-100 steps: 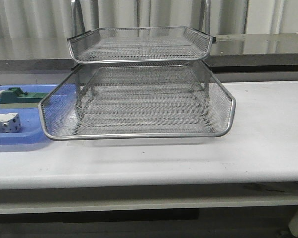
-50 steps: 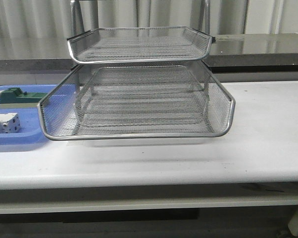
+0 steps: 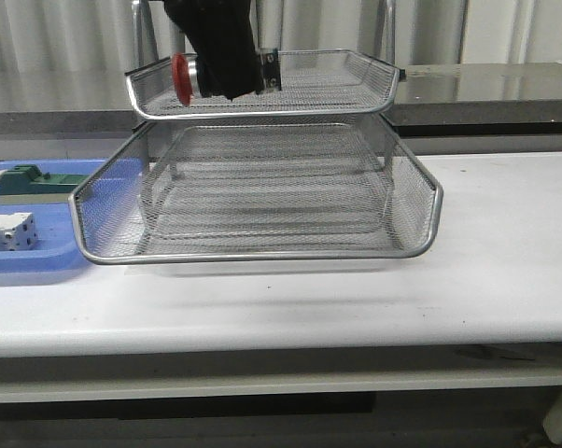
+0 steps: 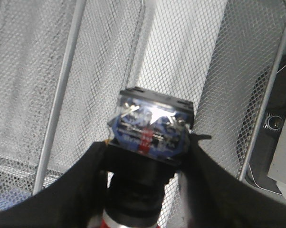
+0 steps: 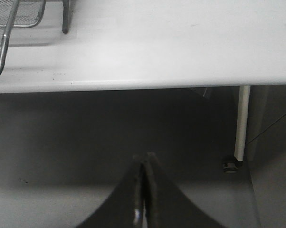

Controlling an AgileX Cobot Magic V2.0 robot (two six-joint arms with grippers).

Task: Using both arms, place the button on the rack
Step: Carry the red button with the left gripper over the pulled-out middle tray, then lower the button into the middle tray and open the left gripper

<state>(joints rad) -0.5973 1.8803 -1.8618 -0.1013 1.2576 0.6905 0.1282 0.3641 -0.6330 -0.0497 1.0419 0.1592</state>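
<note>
In the front view the left pincer (image 3: 227, 67) hung at the upper left of the frame, a black shape in front of the rack's (image 3: 262, 250) upper tier. It was closed on the button (image 3: 182, 77), which lay sideways in its grip: the red cap pointed to the left of the frame, and a silver and black part showed at the right side of the pincer. The button was just above the front rim of that upper tier; whether it touched the mesh I could not tell. In the left wrist view the button (image 4: 151, 127) was in the centre, with its blue rear block and metal contacts facing the camera, and the black fingers (image 4: 86, 190) pressed it from both sides, with the rack's mesh (image 4: 33, 71) behind it. The rack stood on the white table (image 3: 505, 233), in the middle of the frame. At the left edge a blue tray (image 3: 48, 263) lay on the table, just beside the rack, with a green block (image 3: 29, 182) and a white block (image 3: 8, 231) on it. In the right wrist view the right pincer (image 5: 143, 190) was at the bottom centre, its fingers pressed together with nothing between them, in front of the table edge (image 5: 157, 83) and the dark floor.
</note>
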